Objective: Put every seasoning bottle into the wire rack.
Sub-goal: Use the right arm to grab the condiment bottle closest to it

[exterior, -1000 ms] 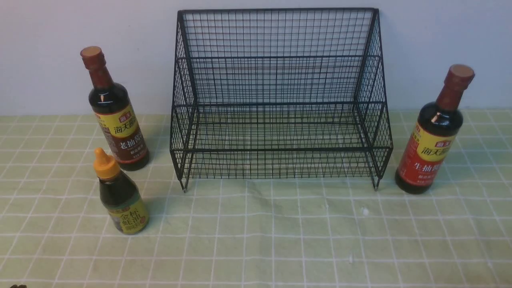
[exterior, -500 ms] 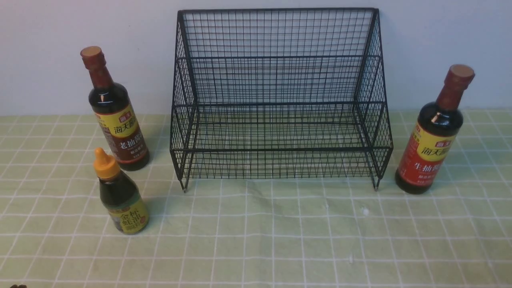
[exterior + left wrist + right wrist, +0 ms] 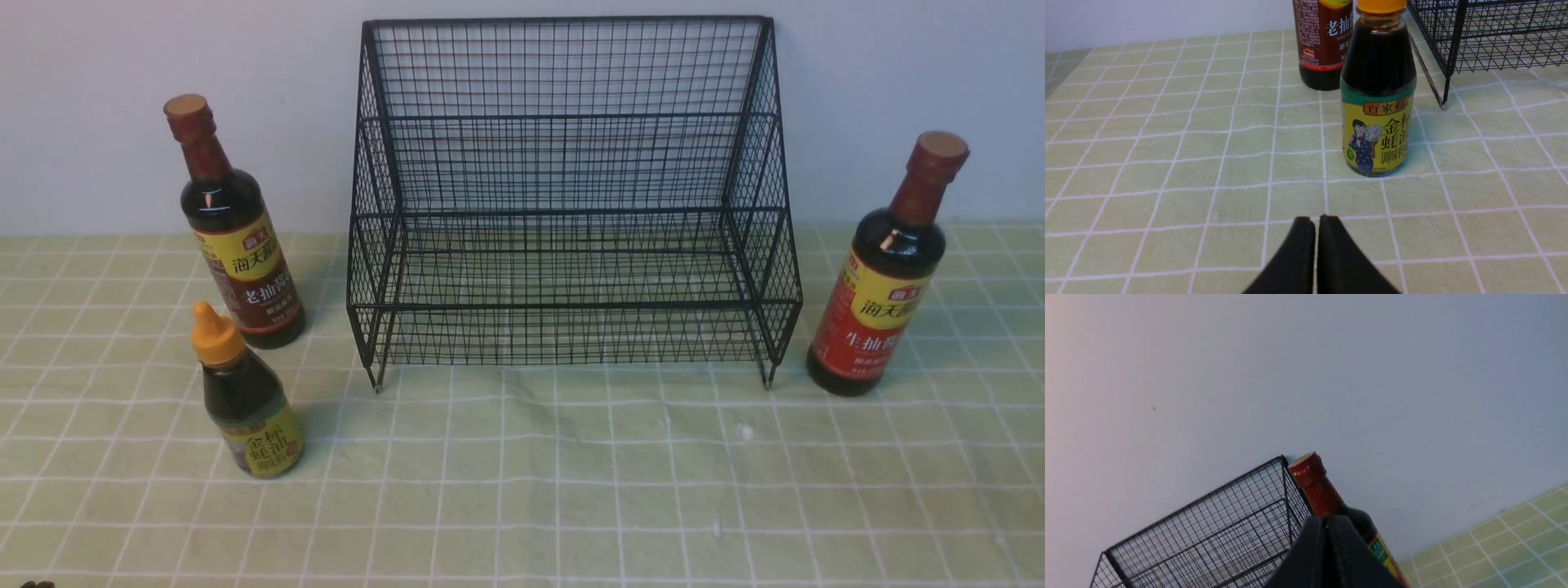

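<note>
The black wire rack [image 3: 571, 204] stands empty at the back middle of the table. A tall bottle with a yellow-and-brown label [image 3: 237, 237] stands left of it. The short bottle with the orange nozzle cap [image 3: 245, 400] stands in front of that one. A tall bottle with a yellow-and-red label [image 3: 886, 278] stands right of the rack. Neither gripper shows in the front view. My left gripper [image 3: 1316, 220] is shut and empty, low over the cloth, a short way from the short bottle [image 3: 1378, 94]. My right gripper [image 3: 1326, 519] is shut and empty, with the red-label bottle [image 3: 1323, 490] beyond it.
A green checked cloth [image 3: 531, 490] covers the table, and a pale wall rises behind the rack. In the left wrist view the brown-label bottle [image 3: 1323, 41] stands behind the short one, and the rack's corner leg [image 3: 1447, 85] is beside them.
</note>
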